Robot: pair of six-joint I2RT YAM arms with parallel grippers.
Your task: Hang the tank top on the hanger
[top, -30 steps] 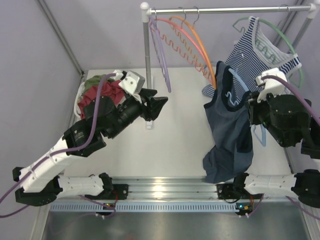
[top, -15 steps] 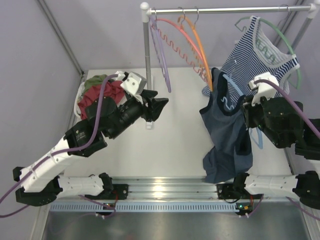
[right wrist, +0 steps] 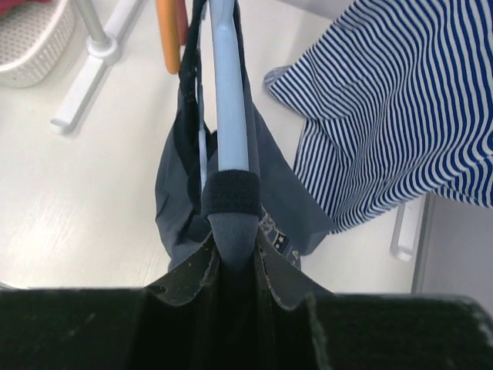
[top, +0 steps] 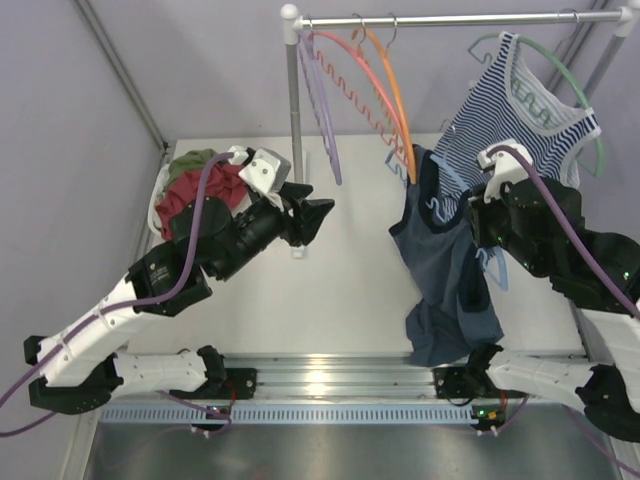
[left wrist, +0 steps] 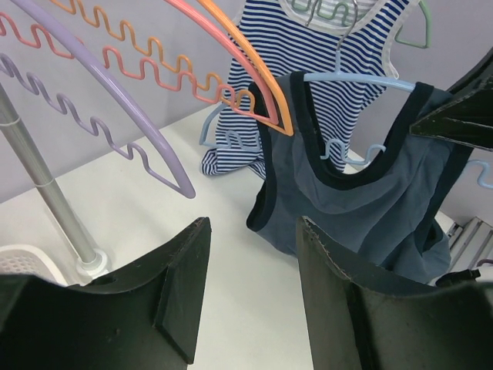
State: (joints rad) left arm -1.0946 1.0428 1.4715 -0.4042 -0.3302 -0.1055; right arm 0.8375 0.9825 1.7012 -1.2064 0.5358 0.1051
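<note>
The dark navy tank top (top: 445,270) hangs on the light-blue hanger (top: 449,176), held in the air at the right under the rail. My right gripper (top: 486,222) is shut on one end of the hanger, with the top's shoulder fabric over it. In the right wrist view the hanger (right wrist: 229,92) runs away from the gripper (right wrist: 231,250) and the tank top (right wrist: 173,185) drapes below. My left gripper (top: 320,210) is open and empty left of the garment. In the left wrist view, the gripper (left wrist: 250,231) faces the tank top (left wrist: 362,200) and the hanger (left wrist: 362,78).
A rail (top: 450,18) on a post (top: 294,120) carries purple (top: 322,110), pink and orange (top: 392,85) hangers. The orange one touches the tank top's near shoulder. A striped tank top (top: 510,110) hangs on a green hanger at the right. A white basket (top: 165,195) of clothes sits at the left.
My right arm has carried the hanger and tank top left and a little down, against the orange hanger. The left arm has hardly moved.
</note>
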